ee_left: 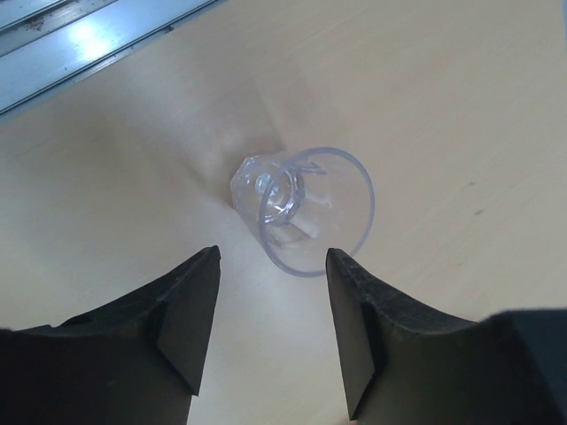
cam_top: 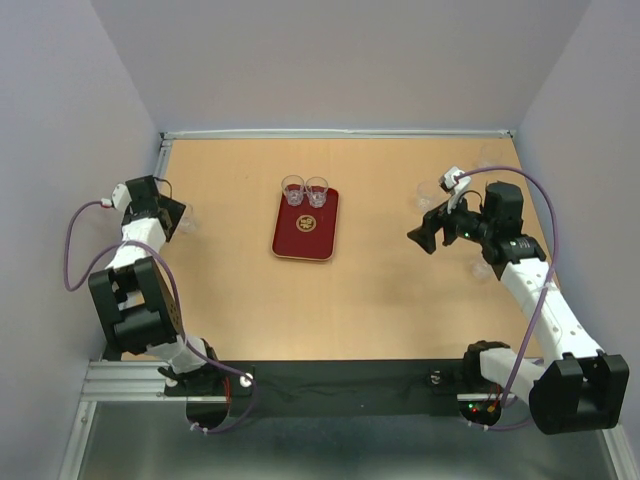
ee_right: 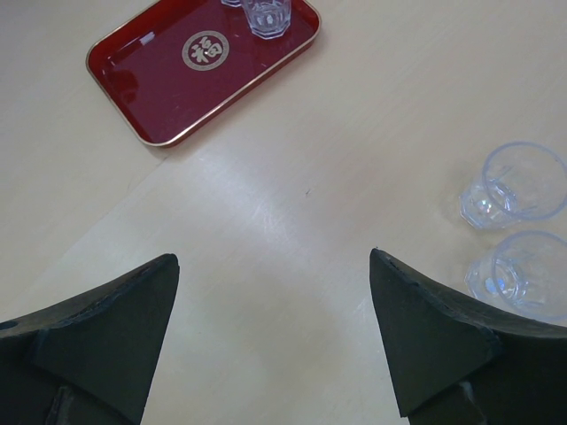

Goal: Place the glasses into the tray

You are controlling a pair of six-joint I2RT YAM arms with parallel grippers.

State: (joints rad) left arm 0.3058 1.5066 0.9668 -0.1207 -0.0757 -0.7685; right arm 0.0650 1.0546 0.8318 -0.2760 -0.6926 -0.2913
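Left pincer point(ee_left: 273, 257): nearest its wrist camera, jaws spread with nothing between the pads, pointed down at the bench point(ee_left: 461, 106).
Nearest glass point(ee_left: 301, 208): just ahead of the left pincer's tips, mouth turned toward the camera. Its near rim reaches into the gap, closer to the right-hand finger, and I cannot tell whether anything touches it.
Why held so: this looks like a line-up for a grasp. The jaws stand a little narrower than the tumbler's rim and are already closing.
Right pincer point(ee_right: 275, 257): jaws wide apart and empty, hanging over bare wood.
Two loose glasses point(ee_right: 518, 186): on the bench ahead of the right pincer and well off to its right, standing just beside each other.
Tray point(ee_right: 151, 88): far ahead of the right pincer and to its left, flat on the bench between the two arms.
Glasses in the tray point(cam_top: 292, 190): two stand side by side at its far end, which leaves the nearer part free, a sensible way to fill it.
Progress: judging by this, two are placed and the rest wait outside.
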